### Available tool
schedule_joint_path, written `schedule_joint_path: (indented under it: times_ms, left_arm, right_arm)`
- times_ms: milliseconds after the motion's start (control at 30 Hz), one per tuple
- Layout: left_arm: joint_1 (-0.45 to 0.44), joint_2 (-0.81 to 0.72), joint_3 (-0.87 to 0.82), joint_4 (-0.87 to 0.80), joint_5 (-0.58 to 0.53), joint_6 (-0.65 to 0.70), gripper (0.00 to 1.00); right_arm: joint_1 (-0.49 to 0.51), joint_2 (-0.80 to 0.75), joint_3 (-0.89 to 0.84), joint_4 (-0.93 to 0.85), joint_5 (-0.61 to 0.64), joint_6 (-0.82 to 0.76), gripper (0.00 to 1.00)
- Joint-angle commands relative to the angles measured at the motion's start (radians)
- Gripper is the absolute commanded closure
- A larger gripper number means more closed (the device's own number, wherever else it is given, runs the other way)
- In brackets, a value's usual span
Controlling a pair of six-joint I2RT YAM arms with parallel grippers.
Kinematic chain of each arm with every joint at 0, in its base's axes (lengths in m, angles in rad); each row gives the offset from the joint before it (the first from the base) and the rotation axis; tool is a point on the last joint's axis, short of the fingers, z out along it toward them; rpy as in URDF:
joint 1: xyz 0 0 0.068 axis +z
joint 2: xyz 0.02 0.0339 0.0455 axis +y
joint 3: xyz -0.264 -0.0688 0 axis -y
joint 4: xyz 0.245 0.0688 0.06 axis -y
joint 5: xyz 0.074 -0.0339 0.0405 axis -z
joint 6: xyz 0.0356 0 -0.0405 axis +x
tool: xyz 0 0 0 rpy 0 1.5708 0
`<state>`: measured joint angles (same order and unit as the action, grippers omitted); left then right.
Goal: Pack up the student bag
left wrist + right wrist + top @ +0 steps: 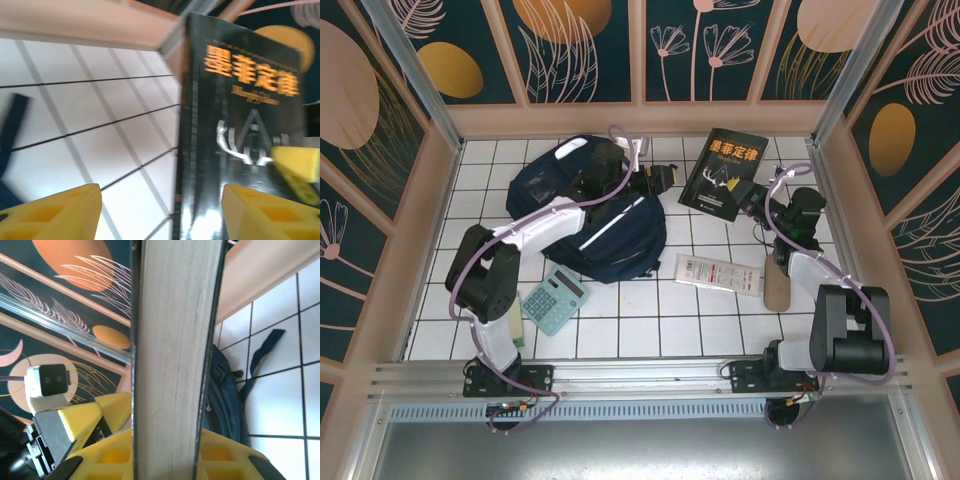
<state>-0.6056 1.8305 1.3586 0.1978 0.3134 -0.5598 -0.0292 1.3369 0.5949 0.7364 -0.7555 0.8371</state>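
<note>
The student bag (620, 245), a large navy-blue fabric backpack w/ a thin white stripe, is laid flat on the white-tiled table (650, 310). It sits under the left arm, just behind and to the left of the left gripper (161, 212). That gripper's yellow fingers (60, 212) are spread wide w/ nothing held. It is pointed at the black hardback book w/ orange characters (725, 165), which is seen just ahead of it. The book is clamped by the right gripper (167, 455), w/ the jaws closed narrow on the pale page edge. In the right wrist view the bag is seen beyond the book, to its right. A flat white printed pack (718, 272) and a tan cylinder (777, 287) are seen on the near side of the right gripper. A teal calculator (553, 297) is set by the left arm's base, well apart from both grippers.
</note>
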Motion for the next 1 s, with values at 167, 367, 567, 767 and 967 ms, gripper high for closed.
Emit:
schedule_joint_path:
  times_ms: [167, 367, 567, 767, 967]
  left_arm:
    - [-0.013, -0.030, -0.096, -0.268, -0.224, 0.189, 0.48]
    - [-0.073, -0.009, -0.110, -0.336, -0.271, 0.229, 0.54]
    - [-0.116, -0.004, -0.128, -0.377, -0.275, 0.250, 0.53]
    - [-0.131, -0.015, -0.166, -0.420, -0.308, 0.251, 0.52]
    - [-0.133, -0.043, -0.218, -0.435, -0.324, 0.254, 0.50]
  right_arm:
    - [0.049, -0.175, -0.078, -0.063, 0.156, -0.125, 1.00]
    - [0.047, -0.263, -0.128, -0.097, 0.233, -0.140, 1.00]
    - [0.045, -0.291, -0.135, -0.124, 0.241, -0.138, 1.00]
    - [0.033, -0.307, -0.151, -0.137, 0.249, -0.142, 1.00]
    - [0.029, -0.312, -0.164, -0.128, 0.257, -0.134, 1.00]
